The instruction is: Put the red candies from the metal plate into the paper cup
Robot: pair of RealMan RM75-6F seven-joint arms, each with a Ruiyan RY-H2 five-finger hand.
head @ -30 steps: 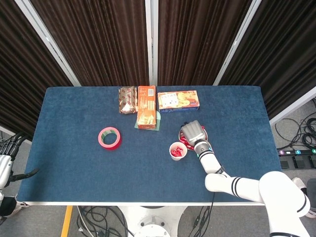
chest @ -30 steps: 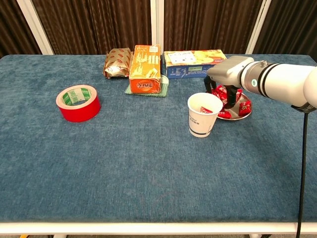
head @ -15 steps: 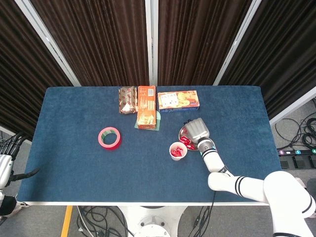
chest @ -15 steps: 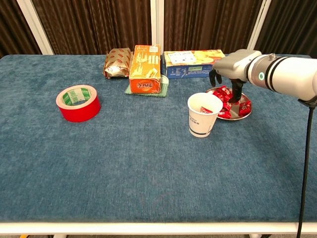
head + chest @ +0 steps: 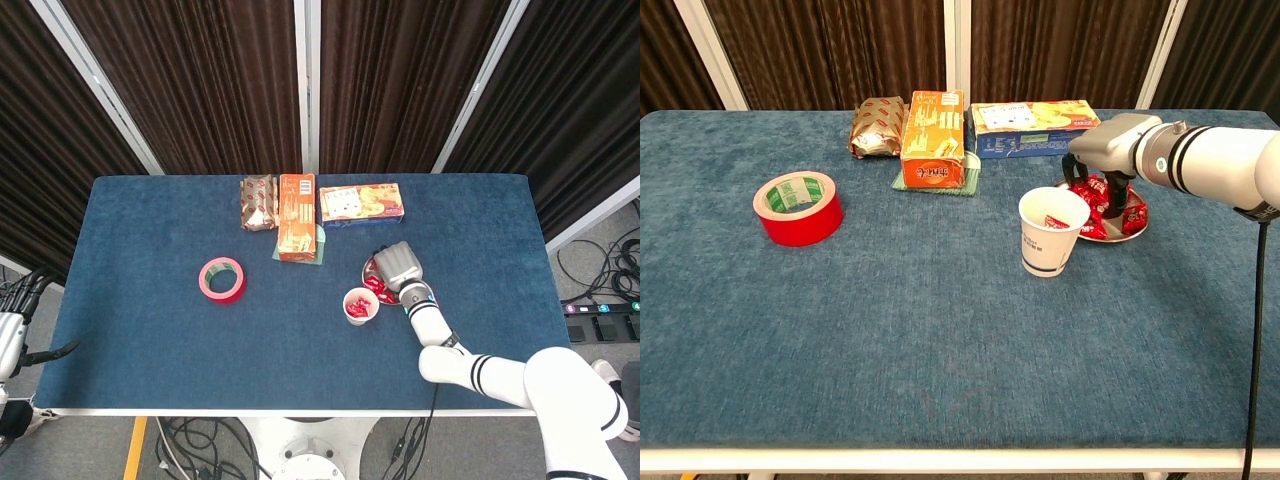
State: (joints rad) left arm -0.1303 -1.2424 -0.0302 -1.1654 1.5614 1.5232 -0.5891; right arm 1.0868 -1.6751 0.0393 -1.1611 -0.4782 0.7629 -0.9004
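The whole blue counter (image 5: 150, 330) is seen steeply from above and farther off in the head view, facing the dark curtains (image 5: 210, 80), while in the chest view it is seen nearer and lower, looking across it, and its top without the left and right sides is shared by both views.

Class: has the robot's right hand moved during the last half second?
Yes. The right hand has dropped lower onto the round metal plate of red candies, nearer the white paper cup.
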